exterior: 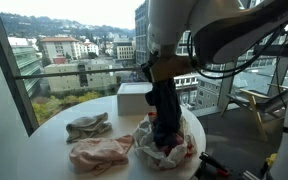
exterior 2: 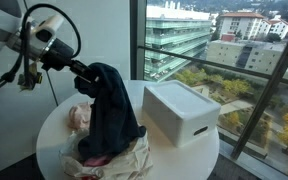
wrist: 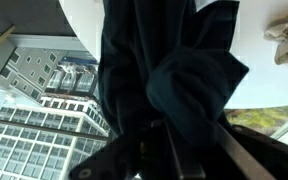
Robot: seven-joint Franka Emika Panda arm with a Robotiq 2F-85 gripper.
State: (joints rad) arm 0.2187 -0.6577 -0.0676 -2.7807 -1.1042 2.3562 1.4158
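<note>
a: where is the dark cloth (exterior 2: 112, 105) hanging right now?
b: it is dangling from the jaws, which are pinching together on its top fold. its lower end is touching the pale bag of clothes (exterior 2: 119, 160) on the counter (exterior 2: 54, 125).
a: how far along is the work looking?
b: partly done, i am judging: the cloth is hanging up off the counter but is not clearing the bag, and it is not lying anywhere new.
a: and room for moving?
b: the white box (exterior 2: 181, 112) is sitting just beside the bag, toward the window. a pink cloth (exterior: 99, 152) and a beige rag (exterior: 88, 126) are lying near the counter's round edge, so open room is showing mostly above.
</note>
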